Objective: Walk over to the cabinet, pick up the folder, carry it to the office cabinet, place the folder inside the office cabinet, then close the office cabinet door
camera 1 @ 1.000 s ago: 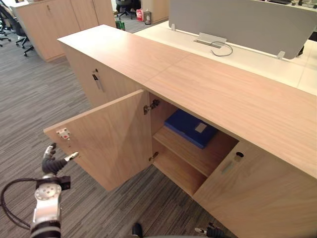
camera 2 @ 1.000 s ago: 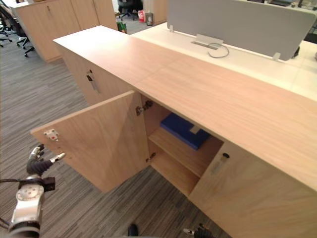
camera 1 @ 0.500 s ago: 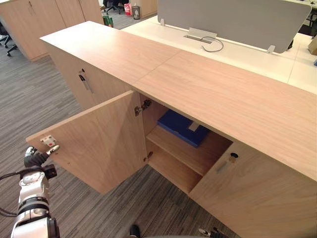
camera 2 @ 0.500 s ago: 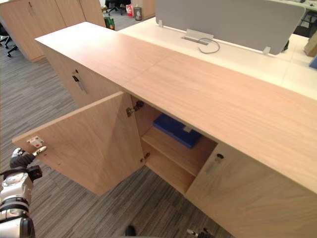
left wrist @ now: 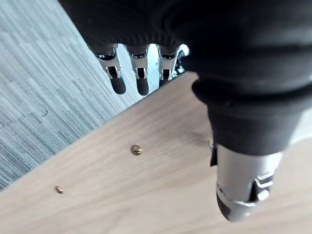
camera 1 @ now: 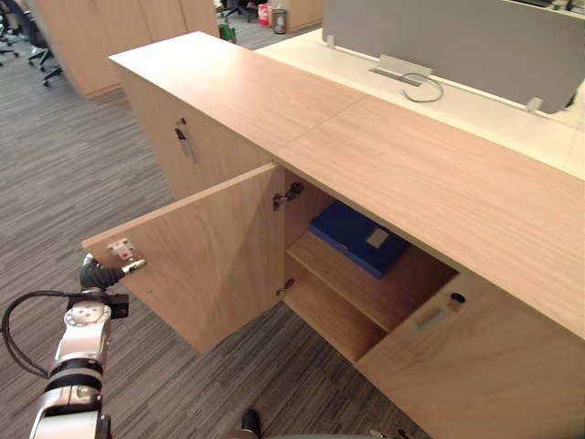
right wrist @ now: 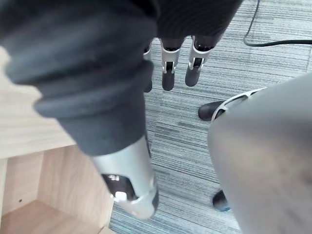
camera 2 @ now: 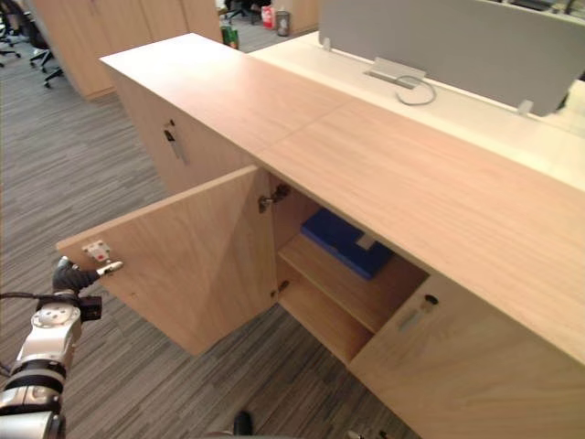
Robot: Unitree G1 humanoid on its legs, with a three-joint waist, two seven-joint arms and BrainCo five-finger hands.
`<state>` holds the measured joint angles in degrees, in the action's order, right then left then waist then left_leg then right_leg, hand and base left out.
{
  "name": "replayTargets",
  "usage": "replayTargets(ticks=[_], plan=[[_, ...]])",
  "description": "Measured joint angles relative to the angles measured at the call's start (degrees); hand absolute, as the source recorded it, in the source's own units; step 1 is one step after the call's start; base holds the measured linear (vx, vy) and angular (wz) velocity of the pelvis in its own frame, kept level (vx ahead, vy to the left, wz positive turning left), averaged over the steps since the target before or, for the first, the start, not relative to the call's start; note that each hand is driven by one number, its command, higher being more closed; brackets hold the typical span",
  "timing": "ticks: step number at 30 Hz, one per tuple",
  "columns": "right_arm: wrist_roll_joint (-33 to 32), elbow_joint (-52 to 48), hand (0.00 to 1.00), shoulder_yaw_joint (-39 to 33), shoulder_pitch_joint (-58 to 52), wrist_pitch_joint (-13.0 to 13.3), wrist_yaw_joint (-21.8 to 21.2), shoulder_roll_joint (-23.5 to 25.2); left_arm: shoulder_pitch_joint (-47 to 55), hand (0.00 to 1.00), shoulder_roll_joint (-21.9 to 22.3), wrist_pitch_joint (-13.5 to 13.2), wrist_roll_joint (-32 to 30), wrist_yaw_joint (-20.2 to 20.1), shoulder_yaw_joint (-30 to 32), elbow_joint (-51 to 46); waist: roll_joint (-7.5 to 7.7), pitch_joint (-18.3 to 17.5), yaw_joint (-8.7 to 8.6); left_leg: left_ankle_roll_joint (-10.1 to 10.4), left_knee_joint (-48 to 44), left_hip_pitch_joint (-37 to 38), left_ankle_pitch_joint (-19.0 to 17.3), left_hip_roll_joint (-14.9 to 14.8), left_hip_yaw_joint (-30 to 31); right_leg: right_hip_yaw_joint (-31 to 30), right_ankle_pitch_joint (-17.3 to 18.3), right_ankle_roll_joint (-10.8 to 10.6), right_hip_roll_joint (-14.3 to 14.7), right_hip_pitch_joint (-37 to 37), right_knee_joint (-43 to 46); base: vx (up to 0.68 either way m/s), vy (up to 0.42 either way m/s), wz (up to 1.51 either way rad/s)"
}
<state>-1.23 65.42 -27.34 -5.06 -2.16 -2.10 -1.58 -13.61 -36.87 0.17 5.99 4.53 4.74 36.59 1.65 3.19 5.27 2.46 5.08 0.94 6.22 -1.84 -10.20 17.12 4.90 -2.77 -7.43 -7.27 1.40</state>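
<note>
The right robot hand (right wrist: 167, 73) hangs low over the grey striped carpet (camera 1: 64, 174), its fingers straight and relaxed, with nothing in it. The left robot hand (camera 1: 101, 274) is at the outer edge of the open cabinet door (camera 1: 215, 265), just below a small white catch plate (camera 1: 120, 247). Its fingers (left wrist: 117, 80) are straight and reach past the door's edge, the thumb (left wrist: 243, 200) lies over the wood face, and it grips nothing. Behind the door, the office cabinet (camera 1: 393, 165) is open, and the blue folder (camera 1: 352, 233) lies flat on the upper shelf (camera 1: 366, 297). It has a small pale label (camera 1: 376, 238), and its writing is too small to read. The door on the right (camera 1: 475, 366) is closed and has a dark lock (camera 1: 455, 298). Beyond the cabinet there is a white table (camera 1: 512, 123) with a loose cable (camera 1: 422, 89) and a grey partition screen (camera 1: 457, 41).
</note>
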Motion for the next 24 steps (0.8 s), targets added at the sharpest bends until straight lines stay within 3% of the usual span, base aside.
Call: replayTargets(ticks=[5,7,9,10,12,13,14,15,16,17,20,24], plan=[[0.13,0.19,0.00,0.47,0.88,0.09,-0.13,-0.01,4.53,0.00,-5.08,0.62,-1.10,-1.65,-12.58,-11.08,0.07,-0.07,0.68,-1.06,0.00,-0.60,0.77,1.08,2.48,1.83,-0.33,-0.53,-1.43,-0.02,1.91,-0.04,0.063,0.34],[0.17,0.87,0.00,0.47,0.87,0.08,-0.11,-0.15,6.83,0.00,-8.38,0.77,1.14,-2.74,-18.48,-18.19,0.07,-0.08,0.82,-1.71,-0.01,-1.44,1.22,1.72,3.53,1.95,-0.84,-1.33,-2.07,0.42,2.41,-0.11,0.108,0.38],[0.19,2.17,0.00,0.49,0.89,0.10,-0.13,-0.17,9.96,0.00,-11.30,0.84,4.00,-6.01,-22.86,-27.26,0.29,-0.22,1.15,-1.85,0.02,-2.42,1.09,2.38,3.96,1.84,-1.29,-1.91,-2.74,1.55,3.21,-0.12,0.106,0.15],[0.20,2.38,0.00,0.52,1.11,0.14,-0.18,-0.26,11.21,0.00,-11.77,0.41,6.88,-9.73,-25.95,-33.85,0.33,-0.23,1.05,-2.04,0.11,-3.14,0.96,2.84,3.91,1.69,-1.48,-1.87,-3.39,2.73,4.06,-0.14,0.108,-0.05],[0.19,2.77,0.00,1.78,1.71,0.24,-0.20,-0.38,13.71,0.00,-10.58,-0.43,8.92,-12.92,-30.91,-42.71,0.25,-0.44,0.19,-1.90,0.30,-3.91,0.84,3.34,3.40,1.54,-2.11,-1.67,-4.07,4.60,5.30,-0.17,0.110,-0.30],[0.27,3.03,0.00,2.77,2.30,0.57,-0.24,-0.12,15.97,0.00,-7.90,-2.30,10.58,-15.88,-33.57,-46.97,0.98,-1.02,-1.21,0.41,0.32,-4.93,-0.89,4.17,3.07,1.49,-2.59,-1.09,-4.94,6.53,5.31,-0.14,0.110,-0.40],[0.28,3.31,0.00,2.99,2.43,0.69,-0.25,0.28,16.70,0.00,-6.74,-3.16,10.93,-16.96,-34.47,-48.99,2.69,-1.60,-2.06,-0.80,-2.13,-5.88,-0.77,5.35,2.94,1.10,-2.03,-1.31,-6.79,7.28,5.00,-0.14,0.089,-0.63],[0.11,4.20,0.00,3.82,2.79,1.20,-0.29,-0.51,17.27,0.00,-2.38,-5.18,11.89,-18.92,-37.13,-52.47,1.71,-1.84,-2.84,-3.75,-5.94,-7.72,-1.07,4.85,2.78,-0.59,-2.04,-3.19,-5.93,8.10,5.07,-0.07,0.045,-0.54],[0.23,4.18,0.00,4.02,2.80,1.26,-0.25,-0.54,17.52,0.00,-0.68,-5.88,12.05,-19.76,-38.38,-53.92,1.50,-2.23,-2.94,-3.18,-5.44,-7.41,-1.60,4.79,2.02,-1.12,-2.29,-2.79,-5.92,8.30,4.68,-0.08,0.025,-0.86],[0.23,4.11,0.00,4.70,2.78,1.33,-0.16,-0.55,18.18,0.00,2.15,-8.34,12.13,-20.91,-39.51,-58.43,1.67,-2.94,-4.46,-2.86,-3.22,-5.77,-1.49,4.82,1.10,-1.77,-2.58,-2.37,-5.90,8.23,3.73,-0.06,0.037,-0.78],[0.26,4.00,0.00,4.80,2.66,1.62,-0.10,-0.87,18.69,0.00,2.70,-11.66,12.25,-20.90,-39.18,-61.54,1.20,-3.28,-5.00,-2.42,0.24,-3.64,-0.43,4.56,1.07,-1.76,-2.68,-2.17,-5.32,8.31,2.53,-0.04,0.001,-0.53],[2.70,4.19,0.00,4.97,2.04,1.55,0.05,-2.45,22.07,0.00,2.91,-11.68,12.78,-20.86,-39.14,-61.40,0.45,-3.80,-6.07,-2.67,0.26,-3.75,0.52,3.69,1.04,-1.77,-2.82,-1.97,-4.31,8.14,1.83,-0.04,-0.068,-0.01]])
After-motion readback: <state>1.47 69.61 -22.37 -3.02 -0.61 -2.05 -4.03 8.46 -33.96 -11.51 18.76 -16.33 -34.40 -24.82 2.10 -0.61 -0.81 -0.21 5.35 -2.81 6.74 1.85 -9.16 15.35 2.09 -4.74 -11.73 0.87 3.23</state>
